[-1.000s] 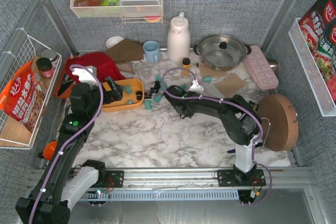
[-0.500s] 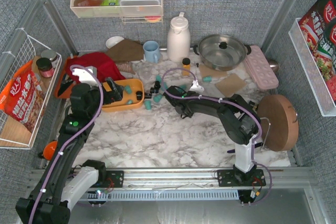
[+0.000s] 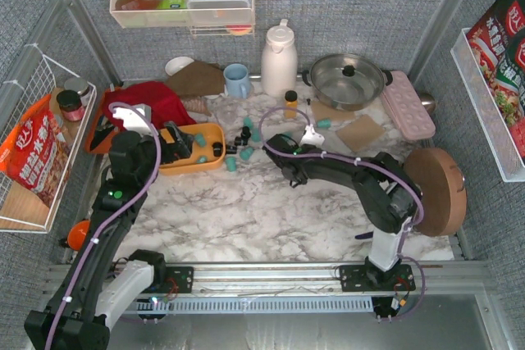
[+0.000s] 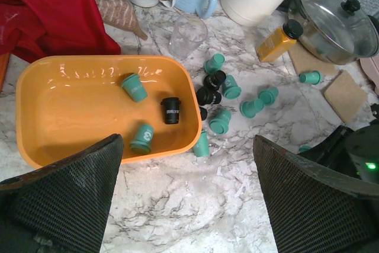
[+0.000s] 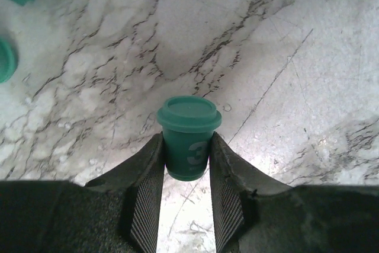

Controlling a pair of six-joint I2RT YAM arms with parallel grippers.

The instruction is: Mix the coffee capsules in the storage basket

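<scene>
right fingers (image 5: 146, 167) tighter around capsule (image 5: 188, 141)

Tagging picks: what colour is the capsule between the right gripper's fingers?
Teal-green capsule, pale "3" on its side. Best in the right wrist view.

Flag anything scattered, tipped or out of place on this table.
Most coffee capsules lie scattered on the marble beside the storage basket, several tipped on their sides; only three show inside it. The right pincer grips one teal capsule.
</scene>
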